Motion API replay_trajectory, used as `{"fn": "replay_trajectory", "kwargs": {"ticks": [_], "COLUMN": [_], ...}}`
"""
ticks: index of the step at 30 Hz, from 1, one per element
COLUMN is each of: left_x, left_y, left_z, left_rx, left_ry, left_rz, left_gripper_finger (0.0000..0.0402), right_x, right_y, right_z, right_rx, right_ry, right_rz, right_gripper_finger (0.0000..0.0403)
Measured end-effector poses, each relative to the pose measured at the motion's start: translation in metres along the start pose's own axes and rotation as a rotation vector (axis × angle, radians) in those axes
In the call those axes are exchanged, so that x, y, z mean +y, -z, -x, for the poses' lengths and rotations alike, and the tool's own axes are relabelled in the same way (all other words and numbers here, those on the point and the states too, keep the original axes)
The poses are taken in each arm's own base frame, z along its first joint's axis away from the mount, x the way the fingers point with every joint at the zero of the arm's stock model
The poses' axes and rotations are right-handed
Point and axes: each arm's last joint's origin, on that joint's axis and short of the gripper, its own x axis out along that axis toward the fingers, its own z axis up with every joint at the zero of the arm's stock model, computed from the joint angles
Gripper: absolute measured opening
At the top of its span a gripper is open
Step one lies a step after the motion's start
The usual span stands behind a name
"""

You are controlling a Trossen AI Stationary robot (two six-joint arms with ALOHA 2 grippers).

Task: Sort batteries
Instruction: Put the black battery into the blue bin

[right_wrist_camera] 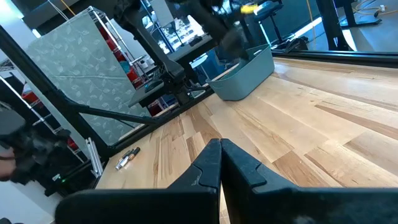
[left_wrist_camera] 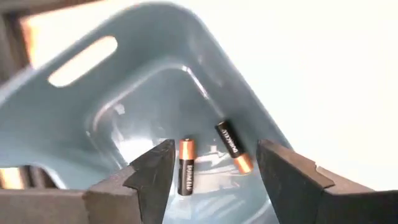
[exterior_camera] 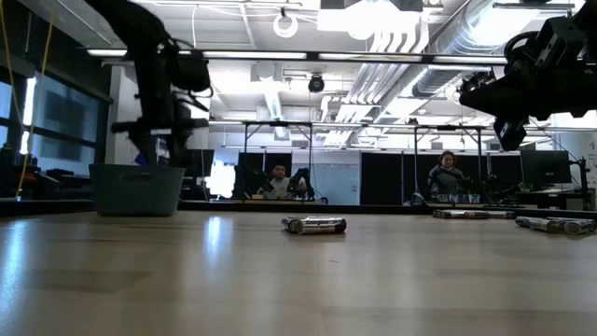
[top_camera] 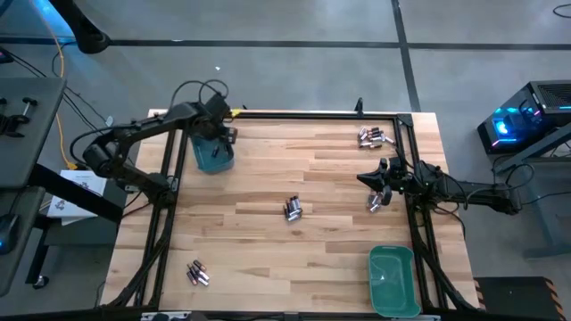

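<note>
Batteries scattered in small clusters over the wooden table [top_camera: 268,178]: one cluster [top_camera: 293,209] near the table's middle, one [top_camera: 197,273] toward the near left corner, one [top_camera: 375,136] at the far right corner, one [top_camera: 376,201] just beside the right edge. Two more batteries, dark with copper ends, lying inside the teal bin [top_camera: 213,153] at the far left of the table: one [left_wrist_camera: 186,166] pointing lengthwise between the fingers in the left wrist view, the other [left_wrist_camera: 234,146] tilted just beside it, both on the bin's floor. Left gripper [left_wrist_camera: 214,177] poised directly above that bin, fingers partly open, nothing between them, no contact with either battery. Right gripper [top_camera: 369,178] raised off the table by the right edge, fingers pressed together and empty, just beside the right-edge cluster. Second teal bin [top_camera: 393,281] at the near right corner of the table, well apart from the first; it looks empty. From table height, the middle cluster [exterior_camera: 314,224] lying flat on the wood, the first bin [exterior_camera: 137,189] off to the left under the left arm. Two people seated in the room beyond the table, one [exterior_camera: 277,183] behind the middle cluster, another [exterior_camera: 446,177] farther right.
</note>
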Motion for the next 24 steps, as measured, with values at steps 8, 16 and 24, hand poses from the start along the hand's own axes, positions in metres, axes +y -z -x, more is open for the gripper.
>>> {"fn": "replay_trajectory", "kwargs": {"ticks": [8, 16, 24], "left_x": [-0.026, -0.102, -0.16], "left_y": [-0.008, 0.061, 0.132], "left_z": [0.07, 0.111, 0.092], "left_rx": [-0.158, -0.288, -0.263], "left_ry": [0.14, 0.392, 0.562], "left_rz": [-0.084, -0.675, -1.263], "left_gripper_finger": [0.0216, 0.0216, 0.0215], "right_x": [0.0, 0.0, 0.0], "right_y": [0.0, 0.0, 0.0], "right_z": [0.0, 0.0, 0.0], "right_rx": [0.0, 0.0, 0.0], "right_ry": [0.0, 0.0, 0.0], "right_rz": [0.0, 0.0, 0.0], "right_gripper_finger": [0.0, 0.0, 0.0]}}
